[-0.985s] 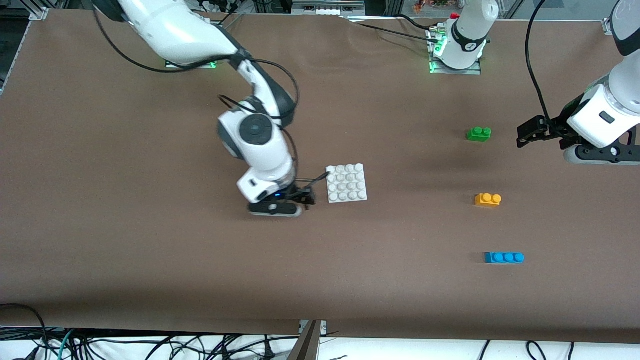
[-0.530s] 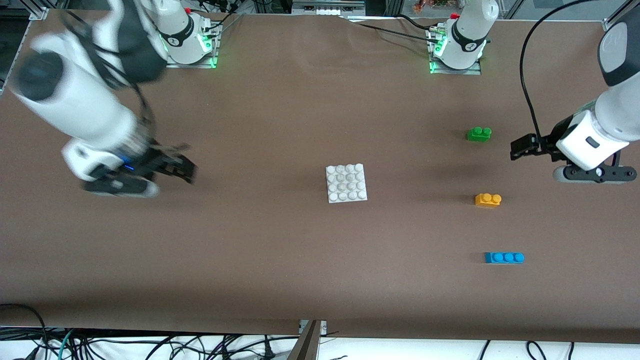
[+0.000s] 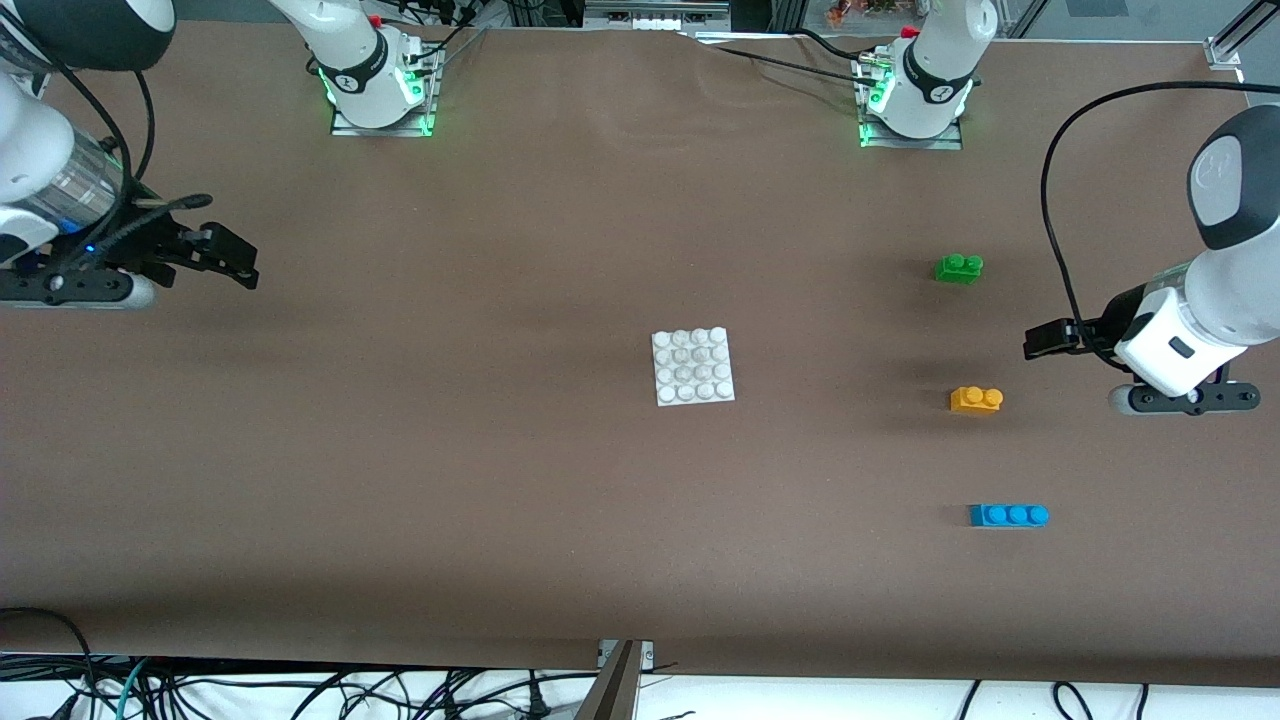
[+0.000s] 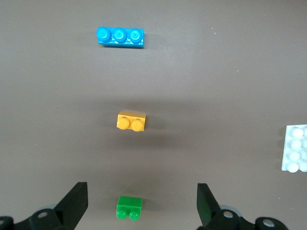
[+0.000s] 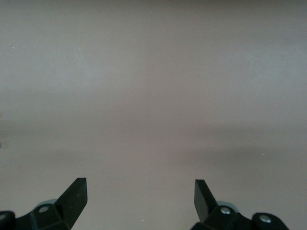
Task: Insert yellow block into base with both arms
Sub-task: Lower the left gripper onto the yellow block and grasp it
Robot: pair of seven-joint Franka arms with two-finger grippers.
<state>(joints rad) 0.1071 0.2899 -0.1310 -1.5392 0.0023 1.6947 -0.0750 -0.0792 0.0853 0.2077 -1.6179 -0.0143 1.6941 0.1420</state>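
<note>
The yellow block is a small two-stud brick lying on the brown table toward the left arm's end. In the left wrist view the yellow block sits well ahead of the open fingers. The white studded base lies flat at the table's middle; only an edge of the base shows in the left wrist view. My left gripper hangs open and empty over the table beside the yellow block. My right gripper is open and empty over bare table at the right arm's end.
A green two-stud brick lies farther from the front camera than the yellow block. A blue three-stud brick lies nearer to it. Both arm bases stand along the table's back edge.
The right arm has swung away from beside the base to its own end of the table. The left gripper has shifted from beside the green brick to beside the yellow block. No brick has moved.
</note>
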